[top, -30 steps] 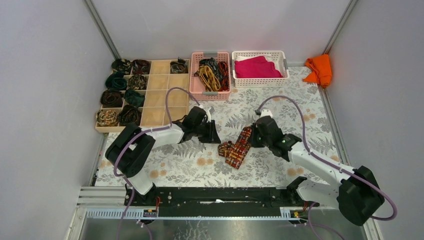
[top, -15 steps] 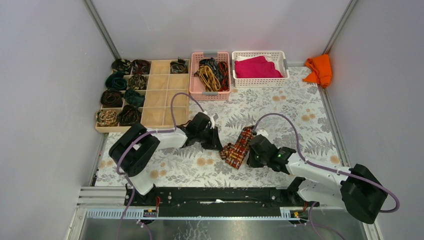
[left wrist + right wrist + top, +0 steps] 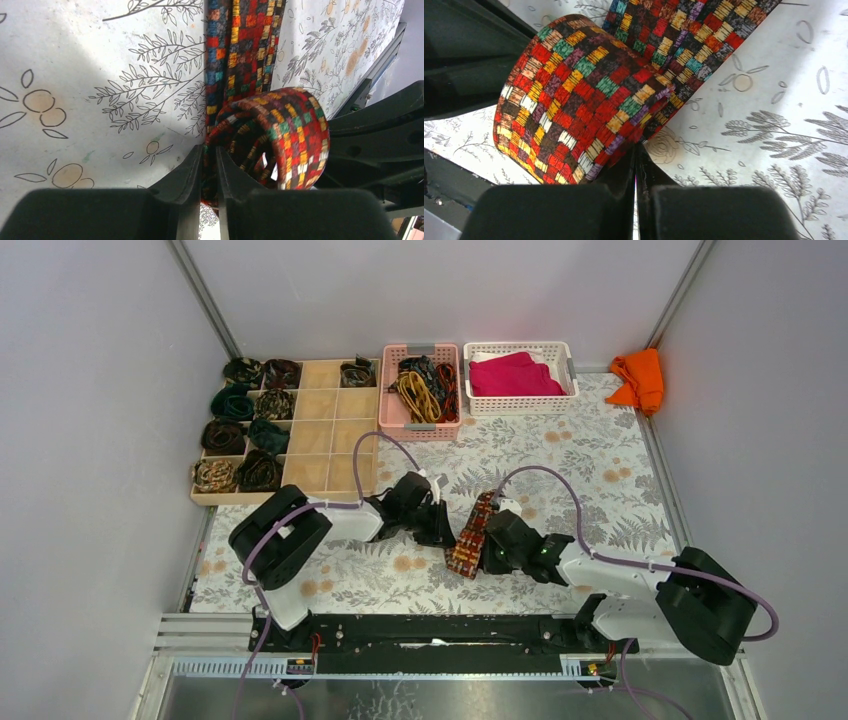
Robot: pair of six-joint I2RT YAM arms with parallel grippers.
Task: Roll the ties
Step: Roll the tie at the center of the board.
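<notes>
- Tie: woven fabric in a small check of red, orange, yellow, green and dark squares. It lies on the surface on the near side of the pink basket, well apart from it.
- One end is wound into a loose, hollow coil; the rest runs as a flat strip roughly towards the basket.
- Left pincer: nearly closed, pinching a fabric layer at the coil's edge.
- Right pincer: fingers pressed together, tips touching the coil's outer wrap.
- Surface: pale cloth printed with grey ferns and peach flowers.
</notes>
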